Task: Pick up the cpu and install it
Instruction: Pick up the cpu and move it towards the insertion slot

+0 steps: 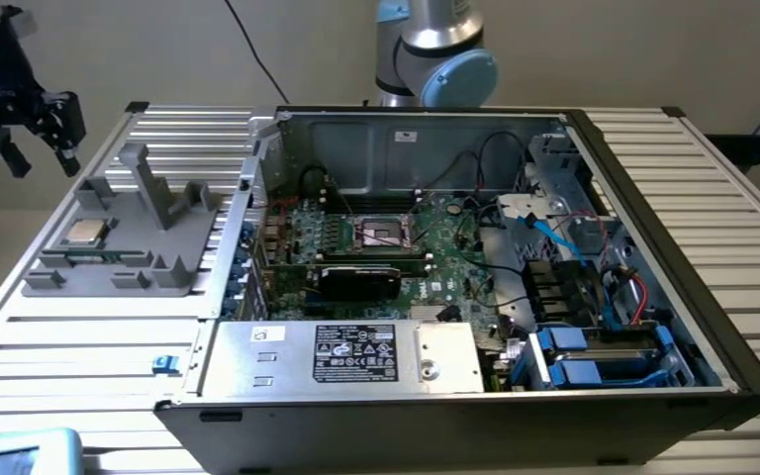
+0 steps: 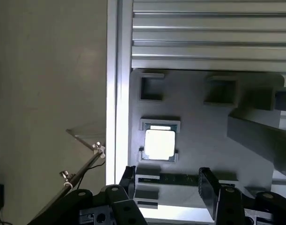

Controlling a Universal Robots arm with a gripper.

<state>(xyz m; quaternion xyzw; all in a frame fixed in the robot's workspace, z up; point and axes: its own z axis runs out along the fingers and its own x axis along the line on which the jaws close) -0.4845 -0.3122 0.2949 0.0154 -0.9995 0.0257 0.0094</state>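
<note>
no text readable, black label [image 1: 353, 353] on silver box [image 1: 238, 358], its white print illegible

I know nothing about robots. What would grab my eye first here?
The big open computer case sits in the middle, its green circuit board laid bare. At the exterior view's left, a small silvery cpu lies on a grey holder. The black gripper hangs open over that holder, holding nothing.

Access to the cpu [image 1: 86, 231] from above is unobstructed. In the exterior view, upright posts [image 1: 146, 186] stand at its 2 o'clock and the computer case [image 1: 262, 158] at 3 o'clock.
</note>
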